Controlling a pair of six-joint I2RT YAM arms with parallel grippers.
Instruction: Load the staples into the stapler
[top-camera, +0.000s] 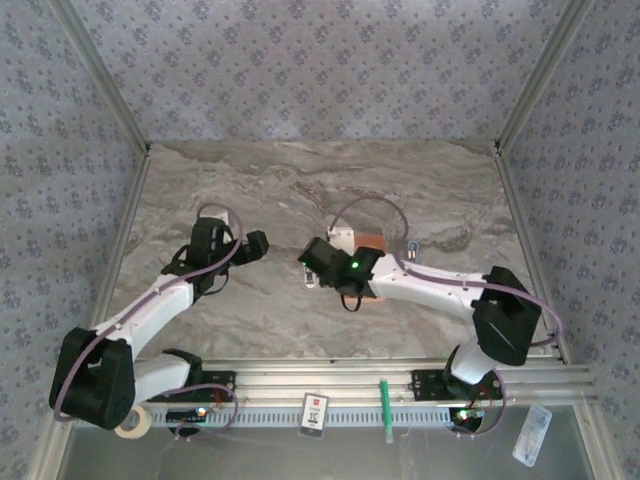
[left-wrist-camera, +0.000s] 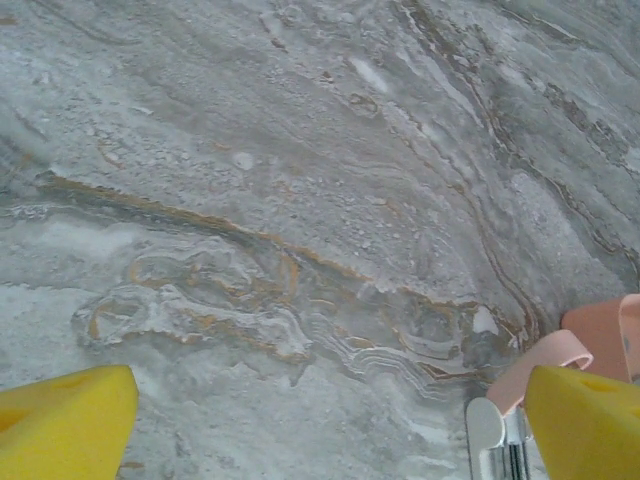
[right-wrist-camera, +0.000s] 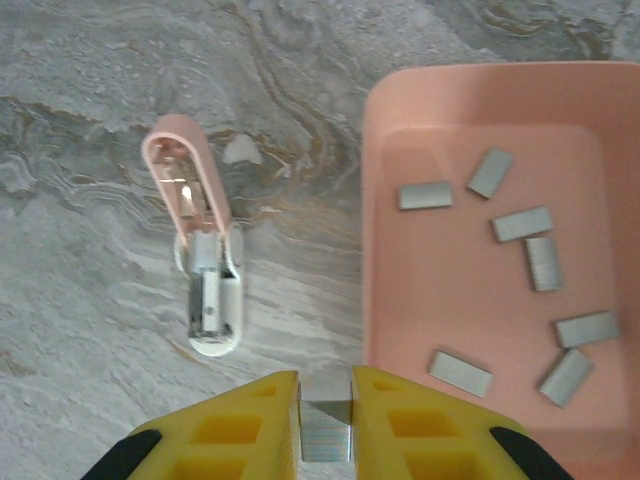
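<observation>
The stapler lies opened flat on the marble, its salmon-pink lid swung away from a whitish base with a silver rail. Several grey staples lie loose in the salmon-pink tray to its right. My right gripper hovers near the tray's left rim, shut on one staple strip held between its yellow fingers. My left gripper is open and empty over bare marble; the stapler's rail end and pink lid sit by its right finger. From above, both grippers face each other at mid-table.
The tray is partly covered by the right arm. On the front rail sit a tape roll, a small card, a green pen and a clear packet. Patterned walls enclose the marble table.
</observation>
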